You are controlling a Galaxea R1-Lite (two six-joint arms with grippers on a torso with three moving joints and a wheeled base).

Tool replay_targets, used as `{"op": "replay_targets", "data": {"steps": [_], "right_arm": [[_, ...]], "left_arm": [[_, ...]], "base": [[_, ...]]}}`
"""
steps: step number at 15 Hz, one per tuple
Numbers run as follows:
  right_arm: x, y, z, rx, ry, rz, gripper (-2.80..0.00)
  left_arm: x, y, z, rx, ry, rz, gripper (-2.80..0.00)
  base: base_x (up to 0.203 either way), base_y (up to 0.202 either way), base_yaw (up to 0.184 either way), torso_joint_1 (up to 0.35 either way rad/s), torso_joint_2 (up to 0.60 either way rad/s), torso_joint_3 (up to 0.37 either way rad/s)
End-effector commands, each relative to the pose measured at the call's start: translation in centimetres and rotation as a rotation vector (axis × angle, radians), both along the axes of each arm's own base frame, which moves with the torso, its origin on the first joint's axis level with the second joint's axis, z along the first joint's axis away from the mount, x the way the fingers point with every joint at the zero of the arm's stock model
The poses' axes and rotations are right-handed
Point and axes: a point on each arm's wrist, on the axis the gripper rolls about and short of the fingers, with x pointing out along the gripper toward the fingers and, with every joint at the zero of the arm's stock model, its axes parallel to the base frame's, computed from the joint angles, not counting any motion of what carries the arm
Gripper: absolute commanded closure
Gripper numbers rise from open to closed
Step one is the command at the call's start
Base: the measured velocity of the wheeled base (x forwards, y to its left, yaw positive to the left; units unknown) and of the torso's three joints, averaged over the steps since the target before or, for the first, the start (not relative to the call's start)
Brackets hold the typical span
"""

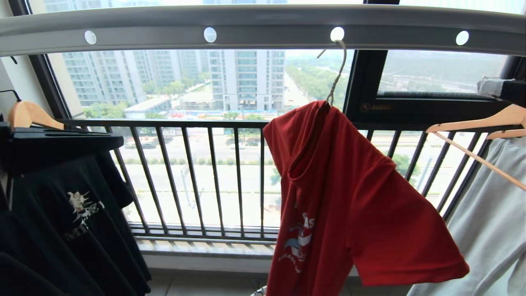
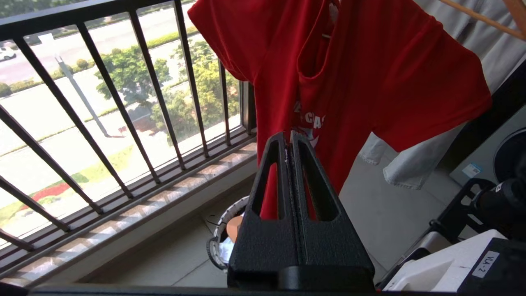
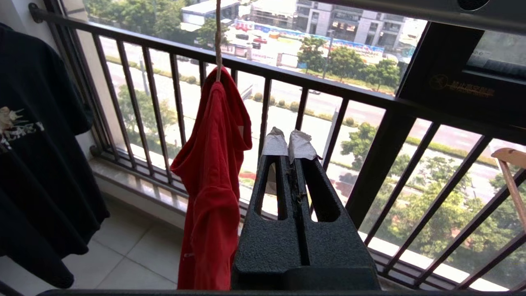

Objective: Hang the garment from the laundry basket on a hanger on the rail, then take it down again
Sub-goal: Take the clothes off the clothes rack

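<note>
Balcony: tiled floor, a black barred window railing [image 1: 197, 176] and a street far below; everything hangs up high so cloth drops free.
Rail: the grey rail [image 1: 263, 24] runs across the top, its row of round holes giving each hook a fixed seat.
Hanger: the hanger [image 1: 337, 70] has its long twisted hook through one hole, so it can't slide sideways.
Garment: and there it is, the garment [image 1: 349, 205] up on that hanger, neck bunched at the hook, one sleeve flaring toward the robot's right, lettering facing in. It sits lopsided, likely because the wire shoulders aren't fully spread inside it.
Left gripper: the left gripper [image 2: 291, 135] points at the shirt's chest from below, fingers pressed together, nothing between them.
Right gripper: the right gripper [image 3: 290, 137], taped tips closed and empty, sits just beside the shirt, apart from it, aimed at the railing.
Basket: the laundry basket [image 2: 218, 242] waits on the floor under the shirt, placed for the return drop.
Neighbours: a black T-shirt [image 1: 74, 222] to the left, a pale garment [image 1: 489, 230] on a wooden hanger [image 1: 481, 123] to the right.
Stage: my read, hanging looks done; taking it down comes next.
</note>
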Motion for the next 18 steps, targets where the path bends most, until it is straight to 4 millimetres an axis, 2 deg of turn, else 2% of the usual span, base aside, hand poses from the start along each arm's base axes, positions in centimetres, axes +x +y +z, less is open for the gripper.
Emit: {"op": "replay_targets", "data": {"steps": [1, 4, 7, 11, 13, 15, 17, 18], "right_arm": [[-3.7, -2.9, 0.4, 0.033, -0.024, -0.057, 0.00], [-7.6, -5.8, 0.1, 0.084, -0.044, -0.161, 0.00], [-10.8, -7.4, -1.0, 0.087, -0.040, -0.279, 0.00], [-14.8, -8.6, -2.9, 0.076, -0.019, -0.352, 0.00], [-16.1, -8.6, -4.1, 0.072, -0.015, -0.412, 0.00], [-16.7, -8.5, -4.6, 0.073, -0.020, -0.457, 0.00], [-17.1, -8.5, -4.9, 0.071, -0.018, -0.472, 0.00], [-18.1, -8.6, -5.5, 0.071, -0.019, -0.473, 0.00]], "left_arm": [[-3.1, 1.1, -2.2, -0.024, 0.029, -0.006, 0.00], [-7.7, 2.7, -5.3, -0.104, 0.044, 0.012, 0.00], [-11.5, 3.8, -8.4, -0.171, -0.004, 0.175, 0.00], [-14.9, 4.1, -11.2, -0.271, -0.007, 0.224, 0.00], [-15.2, 4.2, -11.2, -0.324, 0.022, 0.280, 0.00], [-15.9, 3.6, -10.5, -0.362, -0.022, 0.372, 0.00], [-17.5, 3.1, -9.5, -0.375, -0.052, 0.326, 0.00], [-18.1, 3.2, -10.2, -0.376, -0.058, 0.324, 0.00]], "base": [[0.000, 0.000, 0.000, 0.000, 0.00, 0.000], [0.000, 0.000, 0.000, 0.000, 0.00, 0.000], [0.000, 0.000, 0.000, 0.000, 0.00, 0.000], [0.000, 0.000, 0.000, 0.000, 0.00, 0.000], [0.000, 0.000, 0.000, 0.000, 0.00, 0.000], [0.000, 0.000, 0.000, 0.000, 0.00, 0.000], [0.000, 0.000, 0.000, 0.000, 0.00, 0.000], [0.000, 0.000, 0.000, 0.000, 0.00, 0.000]]}}
